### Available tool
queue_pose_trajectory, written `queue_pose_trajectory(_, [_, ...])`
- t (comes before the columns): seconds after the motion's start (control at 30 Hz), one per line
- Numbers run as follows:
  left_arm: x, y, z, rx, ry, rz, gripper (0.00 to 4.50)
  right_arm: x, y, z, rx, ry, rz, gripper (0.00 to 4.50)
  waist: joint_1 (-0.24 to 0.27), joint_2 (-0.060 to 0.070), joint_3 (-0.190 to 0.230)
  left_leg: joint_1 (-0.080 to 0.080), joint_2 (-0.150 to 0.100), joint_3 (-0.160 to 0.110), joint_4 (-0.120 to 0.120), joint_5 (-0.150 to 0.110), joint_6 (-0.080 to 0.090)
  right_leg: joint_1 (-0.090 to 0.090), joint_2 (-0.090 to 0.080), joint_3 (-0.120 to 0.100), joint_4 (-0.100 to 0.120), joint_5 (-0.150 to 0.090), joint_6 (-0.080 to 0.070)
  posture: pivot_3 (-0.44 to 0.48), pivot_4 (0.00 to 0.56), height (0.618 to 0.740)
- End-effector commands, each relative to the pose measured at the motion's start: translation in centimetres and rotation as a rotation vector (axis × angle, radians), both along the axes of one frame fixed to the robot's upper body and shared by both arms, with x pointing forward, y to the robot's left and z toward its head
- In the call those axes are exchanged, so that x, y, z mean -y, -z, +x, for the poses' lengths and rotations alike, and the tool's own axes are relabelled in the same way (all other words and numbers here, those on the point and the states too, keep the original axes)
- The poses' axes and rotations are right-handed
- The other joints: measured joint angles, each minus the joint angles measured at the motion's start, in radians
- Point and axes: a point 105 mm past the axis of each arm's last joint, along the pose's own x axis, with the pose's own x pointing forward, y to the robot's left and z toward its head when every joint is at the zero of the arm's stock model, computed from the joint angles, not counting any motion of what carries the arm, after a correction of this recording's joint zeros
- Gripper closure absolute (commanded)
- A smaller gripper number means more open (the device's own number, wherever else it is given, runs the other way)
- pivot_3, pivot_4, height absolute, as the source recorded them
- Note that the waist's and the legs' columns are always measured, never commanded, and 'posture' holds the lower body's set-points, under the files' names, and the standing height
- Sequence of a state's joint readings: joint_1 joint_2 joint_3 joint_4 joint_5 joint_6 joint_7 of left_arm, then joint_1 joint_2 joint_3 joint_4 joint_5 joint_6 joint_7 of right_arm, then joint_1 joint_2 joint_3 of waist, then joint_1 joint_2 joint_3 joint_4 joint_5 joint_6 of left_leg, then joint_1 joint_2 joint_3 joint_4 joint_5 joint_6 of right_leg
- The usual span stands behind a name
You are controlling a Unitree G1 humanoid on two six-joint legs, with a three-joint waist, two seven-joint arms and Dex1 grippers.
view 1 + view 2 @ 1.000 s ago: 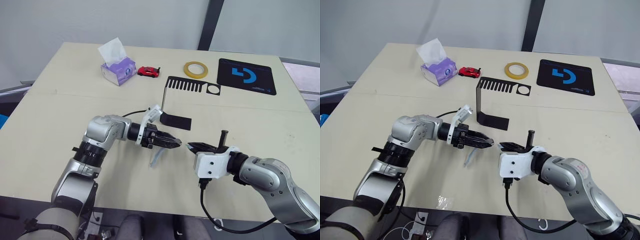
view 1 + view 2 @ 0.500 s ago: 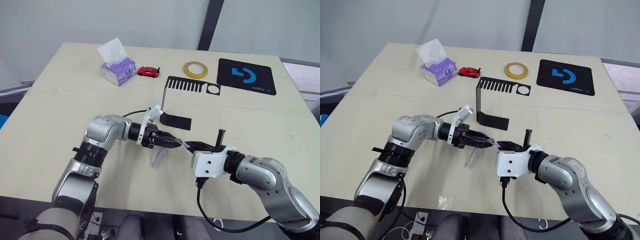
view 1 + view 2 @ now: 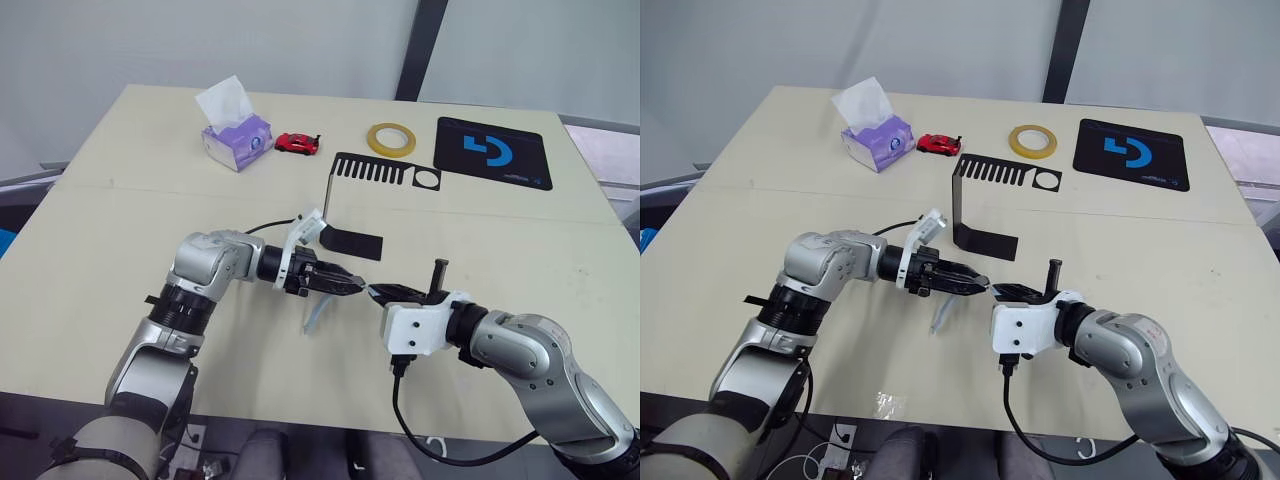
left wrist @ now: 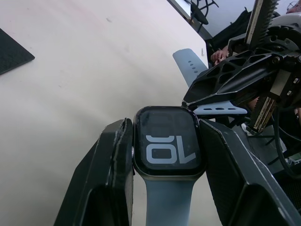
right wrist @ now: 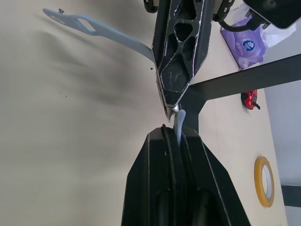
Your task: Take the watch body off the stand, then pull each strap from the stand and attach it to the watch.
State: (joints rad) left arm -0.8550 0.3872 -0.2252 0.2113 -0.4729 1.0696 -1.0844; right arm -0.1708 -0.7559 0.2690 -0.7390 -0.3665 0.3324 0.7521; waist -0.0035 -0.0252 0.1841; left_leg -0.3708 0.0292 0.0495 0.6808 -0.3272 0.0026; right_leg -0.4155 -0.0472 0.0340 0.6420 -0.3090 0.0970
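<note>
Your left gripper (image 3: 345, 286) is clamped on the watch body (image 4: 168, 142), one finger on each side of the case. The screen faces the wrist camera, white digits lit. One strap (image 3: 314, 315) is already joined to the case and droops from it toward the table (image 3: 120, 230), its free end close to or on the surface, near the middle of the front half.

Your right gripper (image 3: 378, 291) is pinched shut on the second strap (image 4: 221, 109). In the left wrist view it sticks out flat past the fingertips, holes visible along it. In the right wrist view only a short pale tip (image 5: 179, 123) shows above the closed fingers.

The two grippers meet tip to tip above the table, toward the front edge. The second strap's end sits just beside the free edge of the watch body. You cannot tell whether it has entered the slot.

The stand (image 3: 352, 205) is upright behind the grippers, around the table's centre, foot flat, comb-like top plate with its round cut-out pointing toward the right edge. Nothing hangs on it.

Along the far edge, left to right: a tissue box (image 3: 236, 132), a red toy car (image 3: 297, 143), a roll of yellow tape (image 3: 391, 139), and a black mat with a blue logo (image 3: 492, 152) near the far right corner.
</note>
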Motion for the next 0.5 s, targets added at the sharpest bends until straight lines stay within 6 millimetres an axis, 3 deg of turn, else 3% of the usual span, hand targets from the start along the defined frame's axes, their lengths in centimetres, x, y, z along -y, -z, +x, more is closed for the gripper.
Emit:
queue_pose_trajectory(0.03, [0.48,-1.38,-0.3,0.023,0.028,-0.052,2.79,-0.07,-0.91,-0.15,0.035,-0.006,0.009,4.5,0.0,0.0,0.0,0.0,0.0,0.0,0.0,0.0,0.0,0.0,0.0,0.0,0.0,0.0,0.0,0.0,0.15,0.738])
queue_pose_trajectory(0.5, [0.66,-1.28,-0.93,0.012,0.045,-0.054,2.79,0.26,-1.13,0.26,0.041,0.017,0.013,4.5,0.0,0.0,0.0,0.0,0.0,0.0,0.0,0.0,0.0,0.0,0.0,0.0,0.0,0.0,0.0,0.0,0.15,0.738])
